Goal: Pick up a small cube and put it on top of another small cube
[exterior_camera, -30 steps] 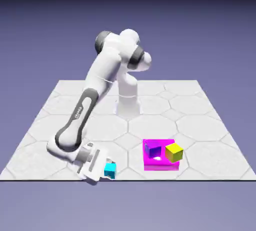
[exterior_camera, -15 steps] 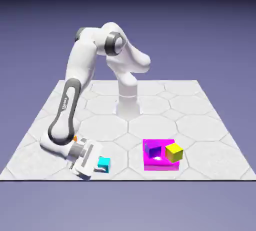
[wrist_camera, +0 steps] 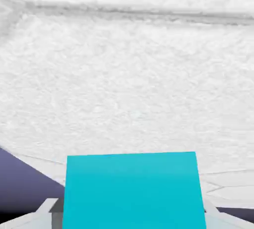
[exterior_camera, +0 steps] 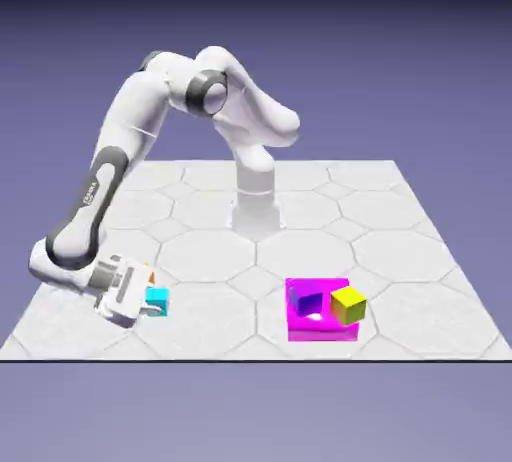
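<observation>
The small cyan cube (exterior_camera: 158, 300) sits between the fingers of my gripper (exterior_camera: 148, 299), which is shut on it low over the table near the exterior view's front left. In the hand view the cyan cube (wrist_camera: 133, 191) fills the bottom middle, with a grey fingertip (wrist_camera: 48, 208) showing at each lower corner of it. A sliver of the orange cube (exterior_camera: 150, 275) peeks out just behind the hand; the rest of it is hidden by the hand.
A magenta block (exterior_camera: 318, 327) lies at the front right of the exterior view, with a purple cube (exterior_camera: 308, 302) and a yellow cube (exterior_camera: 349, 303) on it. The table's front edge (exterior_camera: 200, 358) runs close below the hand.
The arm has swung toward the exterior view's left, carrying the cyan cube along and slightly back from the front edge. The orange sliver now shows beside the hand.
</observation>
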Motion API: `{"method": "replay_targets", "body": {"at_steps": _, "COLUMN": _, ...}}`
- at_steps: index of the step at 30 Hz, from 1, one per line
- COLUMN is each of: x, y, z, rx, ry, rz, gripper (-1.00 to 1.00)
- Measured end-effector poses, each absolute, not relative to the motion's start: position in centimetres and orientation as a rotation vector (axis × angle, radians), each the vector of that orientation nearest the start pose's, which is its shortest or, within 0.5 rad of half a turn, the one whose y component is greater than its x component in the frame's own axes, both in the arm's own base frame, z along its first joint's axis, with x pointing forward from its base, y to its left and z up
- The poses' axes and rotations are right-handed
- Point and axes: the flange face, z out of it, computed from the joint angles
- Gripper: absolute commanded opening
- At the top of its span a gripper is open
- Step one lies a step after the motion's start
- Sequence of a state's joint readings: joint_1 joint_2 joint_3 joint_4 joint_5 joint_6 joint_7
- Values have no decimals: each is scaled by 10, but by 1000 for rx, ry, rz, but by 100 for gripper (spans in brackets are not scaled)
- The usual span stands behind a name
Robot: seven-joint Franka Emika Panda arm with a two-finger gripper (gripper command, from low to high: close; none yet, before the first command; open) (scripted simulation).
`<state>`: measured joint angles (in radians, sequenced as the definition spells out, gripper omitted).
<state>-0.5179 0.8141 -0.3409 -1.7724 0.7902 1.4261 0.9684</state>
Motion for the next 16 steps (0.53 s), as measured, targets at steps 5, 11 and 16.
{"method": "replay_targets", "body": {"at_steps": 5, "x": 363, "y": -392, "z": 127, "rx": -1119, "ry": 2113, "rz": 1444, "gripper": -100}}
{"method": "replay_targets", "body": {"at_steps": 11, "x": 325, "y": -406, "z": 138, "rx": -1171, "ry": 2105, "rz": 1503, "gripper": -100}}
{"method": "replay_targets", "body": {"at_steps": 16, "x": 318, "y": -381, "z": 116, "rx": -1173, "ry": 2106, "rz": 1506, "gripper": 100}}
